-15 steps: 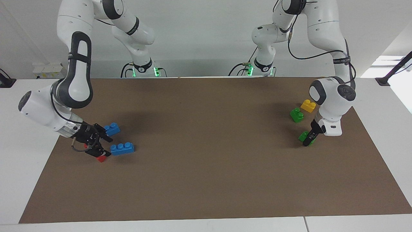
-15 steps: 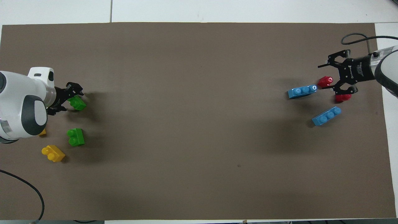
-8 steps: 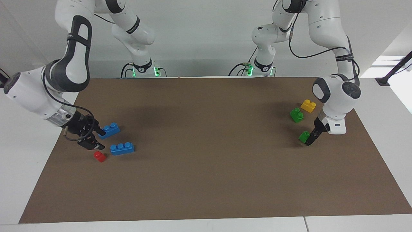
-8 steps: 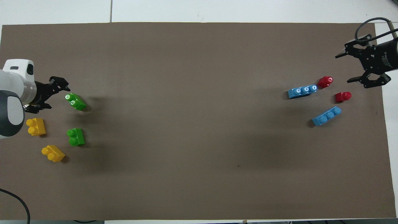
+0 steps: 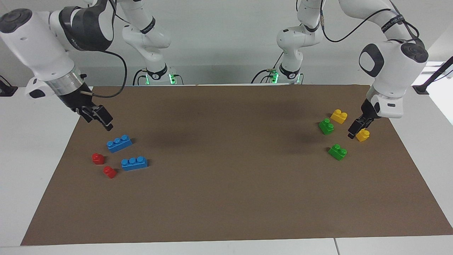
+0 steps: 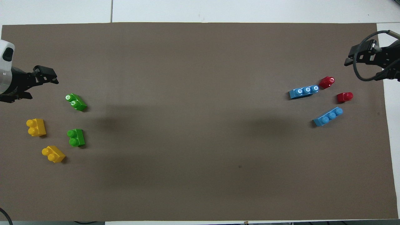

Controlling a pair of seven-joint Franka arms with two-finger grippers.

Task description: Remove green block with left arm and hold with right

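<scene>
Two green blocks lie on the brown mat [image 5: 226, 198] at the left arm's end. One green block [image 5: 337, 152] [image 6: 76, 102] is farther from the robots, the other green block [image 5: 326, 126] [image 6: 76, 137] nearer. My left gripper [image 5: 353, 132] [image 6: 43, 89] hangs open over the mat's edge there, touching neither of them and holding nothing. At the right arm's end my right gripper [image 5: 101, 122] [image 6: 361, 72] is raised over the mat's edge, open, with nothing between its fingers.
Two yellow bricks [image 5: 338, 116] [image 5: 362, 135] lie by the green blocks. Under the right gripper's end lie two blue bricks [image 5: 119, 143] [image 5: 134, 163] and two red blocks [image 5: 98, 158] [image 5: 109, 172].
The left gripper drew back and rose from the farther green block, which stays on the mat. The right gripper opened, left the red blocks and lifted away.
</scene>
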